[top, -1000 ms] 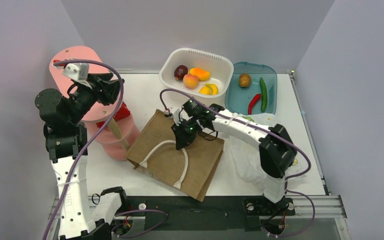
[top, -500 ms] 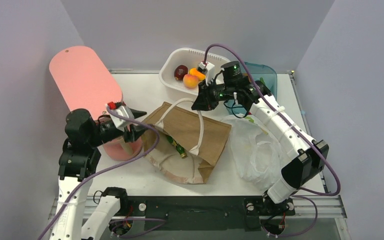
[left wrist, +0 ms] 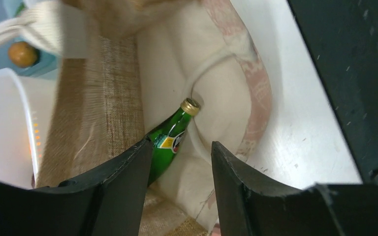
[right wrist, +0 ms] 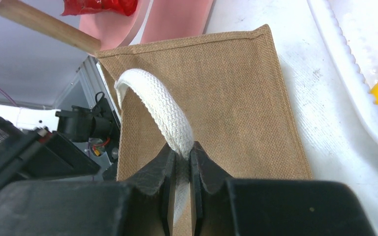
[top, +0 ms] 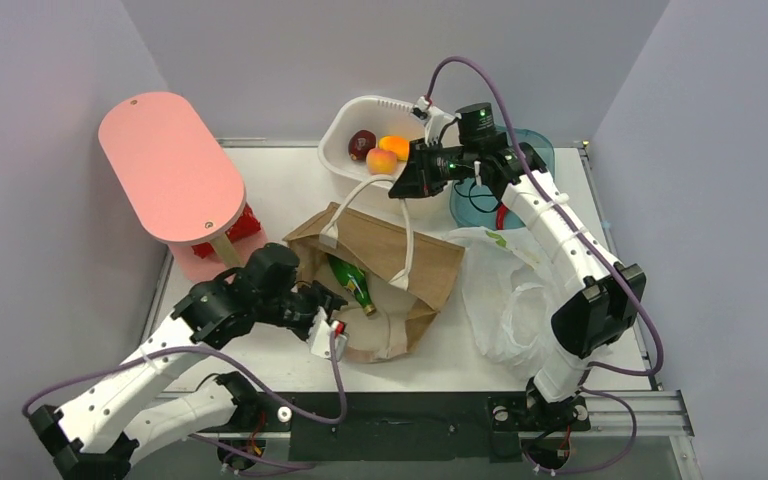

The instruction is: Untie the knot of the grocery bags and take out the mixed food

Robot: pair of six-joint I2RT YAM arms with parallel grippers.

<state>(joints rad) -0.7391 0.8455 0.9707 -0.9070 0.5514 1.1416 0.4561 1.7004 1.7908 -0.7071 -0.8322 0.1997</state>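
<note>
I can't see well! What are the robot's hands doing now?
Left gripper: open, empty, near the green bottle.
Right gripper: shut on the white handle of the brown bag.

Crumpled white bag (top: 505, 295); bottle (top: 348, 281) in tote (top: 430, 264)

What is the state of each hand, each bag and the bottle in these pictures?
right hand, shut on the white handle, holding it up.
white handle, raised in a loop above the bag.
brown bag, lying on the table, mouth held open.
green bottle, capped, lying inside the brown bag.
left hand, open, aimed at the bottle, gripping nothing.
white plastic bag, crumpled on the table, touched by no hand.
</note>
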